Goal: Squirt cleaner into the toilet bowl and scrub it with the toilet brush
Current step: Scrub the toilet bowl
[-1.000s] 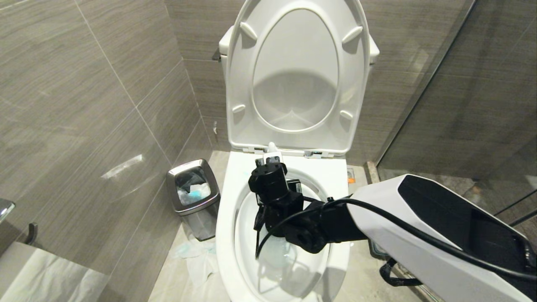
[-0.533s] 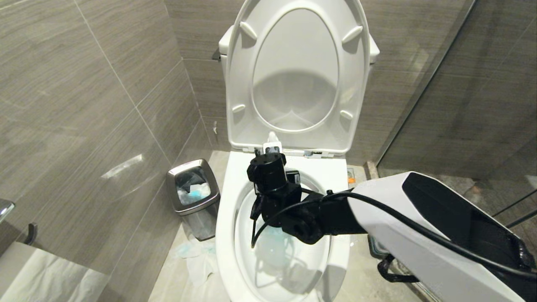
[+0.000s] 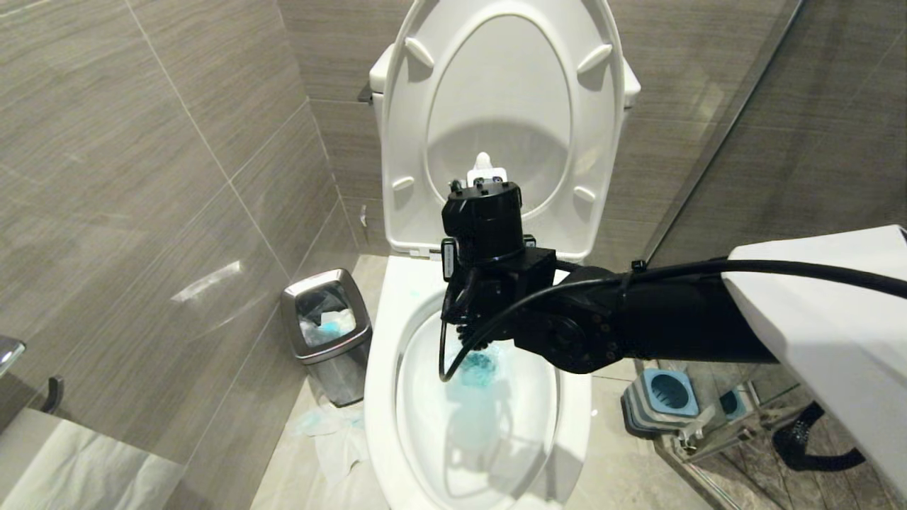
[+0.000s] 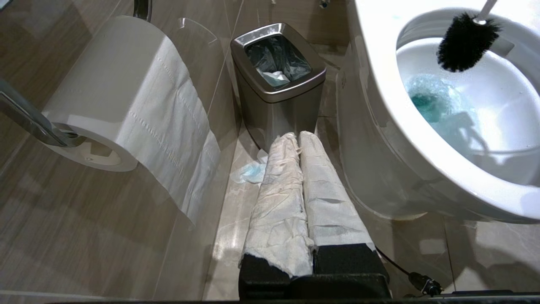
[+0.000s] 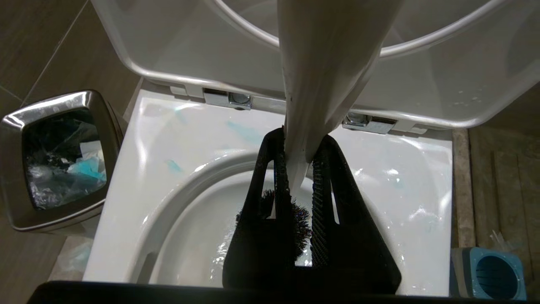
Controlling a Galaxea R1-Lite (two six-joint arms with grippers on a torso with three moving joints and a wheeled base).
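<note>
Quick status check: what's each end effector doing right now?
Left end effector: shut, empty, parked beside the bowl.
Right end effector: shut on the brush, head above the blue water.

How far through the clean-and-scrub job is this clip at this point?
Done: cleaner already tints the water in the toilet bowl turquoise. In hand: the right pincer is shut on the toilet brush, its black bristles hanging clear above the water. Left: any more scrubbing, then returning the brush to its holder on the floor.
</note>
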